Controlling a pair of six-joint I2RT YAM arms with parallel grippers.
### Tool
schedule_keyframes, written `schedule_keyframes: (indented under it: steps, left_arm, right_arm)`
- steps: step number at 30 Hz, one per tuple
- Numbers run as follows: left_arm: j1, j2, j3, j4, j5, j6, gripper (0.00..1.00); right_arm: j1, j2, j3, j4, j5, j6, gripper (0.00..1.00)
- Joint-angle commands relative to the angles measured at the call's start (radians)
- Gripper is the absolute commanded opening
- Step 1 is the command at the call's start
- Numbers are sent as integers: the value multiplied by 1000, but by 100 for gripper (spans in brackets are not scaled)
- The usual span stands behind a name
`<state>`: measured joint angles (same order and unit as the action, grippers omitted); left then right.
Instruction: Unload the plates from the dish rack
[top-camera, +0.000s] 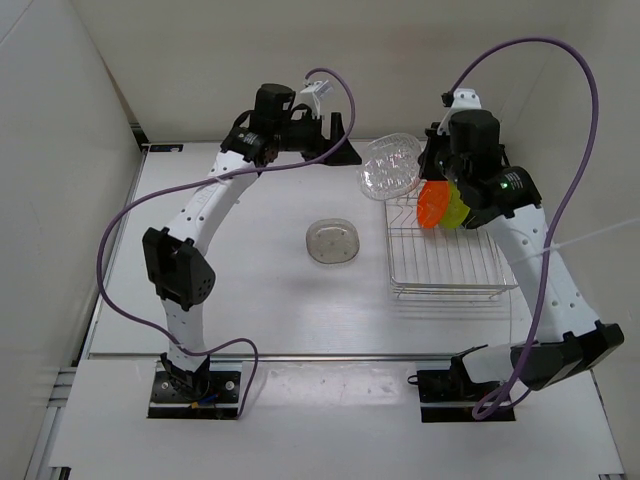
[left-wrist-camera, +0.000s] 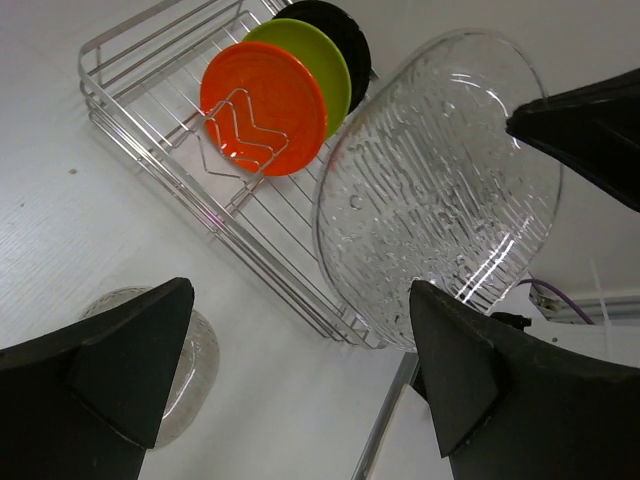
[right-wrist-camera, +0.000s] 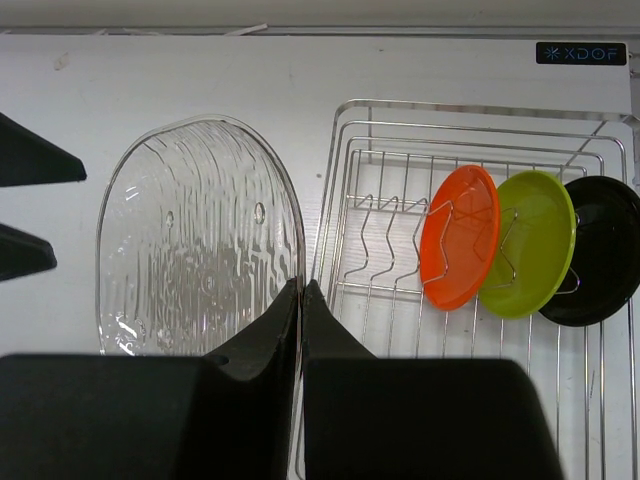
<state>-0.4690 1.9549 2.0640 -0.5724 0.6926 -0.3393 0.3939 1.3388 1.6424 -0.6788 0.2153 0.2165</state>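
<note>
R gripper pinched shut on rim of clear plate, just left of dish rack. In rack, L to R: orange plate, lime green plate, black plate, overlapping.

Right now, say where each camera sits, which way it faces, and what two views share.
Top external: above and behind the left arm and right arm, looking down on the table; both show.
Left wrist: on the left claw, open, facing the clear plate and dish rack; own fingers at the bottom.
Right wrist: on the right claw, shut on that plate's rim, facing the rack; own fingers bottom centre.
Shared by both wrist views: orange plate, lime green plate, black plate.
</note>
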Motion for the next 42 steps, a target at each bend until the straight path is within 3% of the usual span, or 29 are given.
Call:
schedule_keyframes:
  steps: [1, 24, 27, 28, 30, 35, 42]
  left_arm:
    - [-14, -11, 35, 6, 48, -3, 100]
    - [-23, 59, 119, 8, 156, -47, 94]
    - [-23, 59, 119, 8, 165, -47, 85]
    - [-23, 59, 119, 8, 165, -47, 69]
    - [-23, 59, 110, 8, 165, -47, 60]
    - [-23, 59, 110, 17, 174, -47, 60]
    - [-23, 50, 110, 8, 160, -37, 47]
  right_arm:
    - [2, 20, 69, 44, 21, 23, 0]
    - [31, 62, 96, 56, -33, 23, 0]
    - [40, 62, 96, 65, -33, 14, 0]
    - [40, 62, 96, 65, -21, 14, 0]
    - [40, 62, 96, 65, -21, 4, 0]
    - [40, 62, 86, 65, -39, -5, 0]
    - [60, 62, 68, 74, -28, -14, 0]
